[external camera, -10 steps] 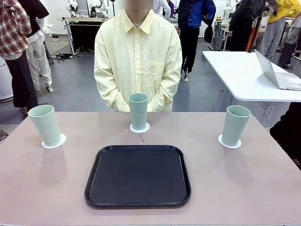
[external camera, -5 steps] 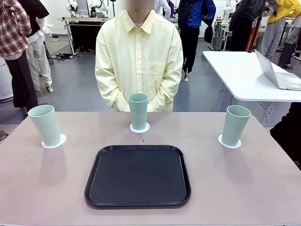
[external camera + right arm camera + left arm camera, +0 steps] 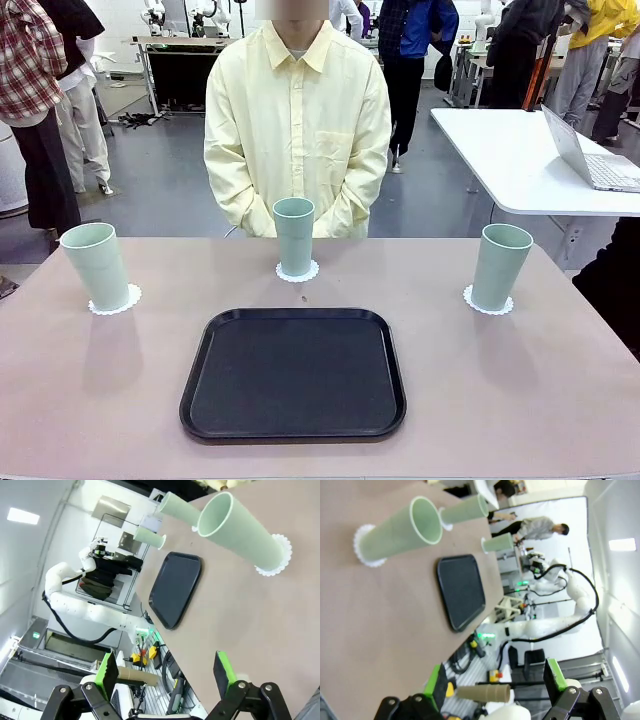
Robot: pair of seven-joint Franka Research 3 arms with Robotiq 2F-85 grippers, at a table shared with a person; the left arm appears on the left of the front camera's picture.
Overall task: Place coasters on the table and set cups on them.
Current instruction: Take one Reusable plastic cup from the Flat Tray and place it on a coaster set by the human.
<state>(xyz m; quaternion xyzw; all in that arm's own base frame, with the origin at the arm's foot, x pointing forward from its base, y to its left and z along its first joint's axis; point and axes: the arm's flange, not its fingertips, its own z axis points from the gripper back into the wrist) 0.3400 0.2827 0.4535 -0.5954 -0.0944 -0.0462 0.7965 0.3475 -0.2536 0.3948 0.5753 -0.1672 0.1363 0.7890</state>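
Cups (image 3: 294, 235) stand upright, one on each of three coasters (image 3: 297, 272), spread along the worktop's (image 3: 500, 400) far side behind an empty black tray (image 3: 293, 373). I judge the task done; best keep both arms clear. Left end effector (image 3: 495, 687) and right end effector (image 3: 167, 672) both gape wide, empty. The person's hands hide behind the middle cup.

My black left gripper with green pads (image 3: 495, 687) is wide open and holds nothing. My black right gripper (image 3: 167, 672) is open too (fingers far apart).
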